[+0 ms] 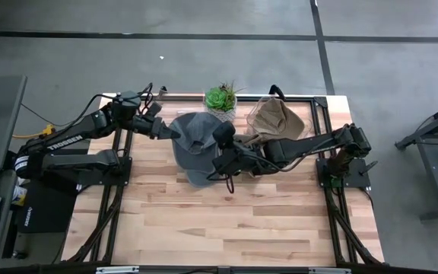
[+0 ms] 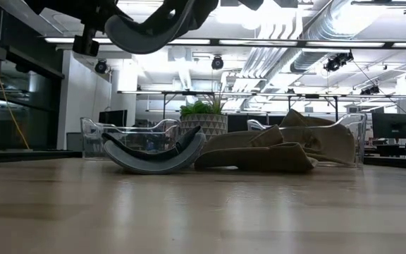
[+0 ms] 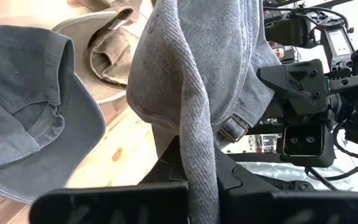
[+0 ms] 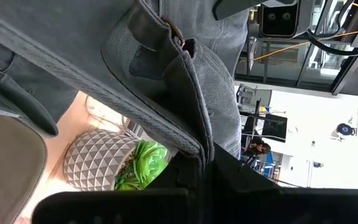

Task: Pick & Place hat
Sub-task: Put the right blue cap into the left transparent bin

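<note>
The grey cap [image 1: 195,135] hangs above the table [image 1: 226,221], just above centre in the high view, stretched between both grippers. Its long axis runs left to right across the frame. The left gripper [image 1: 167,131] is clamped on the cap's left edge; the left wrist view shows the fabric pinched between the dark fingers. The right gripper [image 1: 223,156] is clamped on the opposite edge, lower right of the cap. Both arms sit equally close. Underneath, a second grey cap [image 2: 154,152] rests on the wood. A tan hat [image 1: 274,118] lies upper right, beside a potted succulent [image 1: 220,99] at upper centre.
</note>
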You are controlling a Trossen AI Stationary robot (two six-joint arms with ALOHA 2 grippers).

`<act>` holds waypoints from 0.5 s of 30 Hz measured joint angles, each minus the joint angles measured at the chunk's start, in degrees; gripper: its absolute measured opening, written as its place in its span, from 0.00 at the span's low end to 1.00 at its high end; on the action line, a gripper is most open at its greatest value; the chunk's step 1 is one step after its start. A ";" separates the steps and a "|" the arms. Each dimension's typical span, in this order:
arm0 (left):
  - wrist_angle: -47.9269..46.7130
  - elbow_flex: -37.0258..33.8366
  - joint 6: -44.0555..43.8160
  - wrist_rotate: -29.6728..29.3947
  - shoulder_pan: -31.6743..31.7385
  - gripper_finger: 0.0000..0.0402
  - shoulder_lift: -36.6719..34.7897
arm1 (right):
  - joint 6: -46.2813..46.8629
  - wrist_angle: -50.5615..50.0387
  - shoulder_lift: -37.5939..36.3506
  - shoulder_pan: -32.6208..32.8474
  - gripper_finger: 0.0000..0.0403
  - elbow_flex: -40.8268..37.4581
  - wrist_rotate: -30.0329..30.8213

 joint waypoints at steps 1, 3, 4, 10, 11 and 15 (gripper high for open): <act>-0.02 0.00 -0.05 0.06 0.00 0.00 0.00 | 0.00 0.00 0.00 0.00 0.01 0.00 0.00; 0.00 0.00 -0.13 0.14 0.00 0.00 0.00 | 0.02 0.00 0.00 0.00 0.01 0.00 0.00; -0.02 0.00 -0.13 0.18 0.00 0.00 0.00 | 0.00 0.00 0.00 0.00 0.01 0.00 0.00; -0.02 0.00 -0.17 0.20 0.02 0.00 0.00 | 0.02 0.00 0.00 0.00 0.06 0.00 -0.13; -0.02 0.00 -0.17 0.20 0.02 0.00 0.00 | 0.05 0.00 0.00 0.03 0.07 0.00 -0.33; -0.04 0.00 -0.17 0.22 0.01 0.00 0.00 | 0.52 0.02 0.00 0.24 0.08 0.00 -0.41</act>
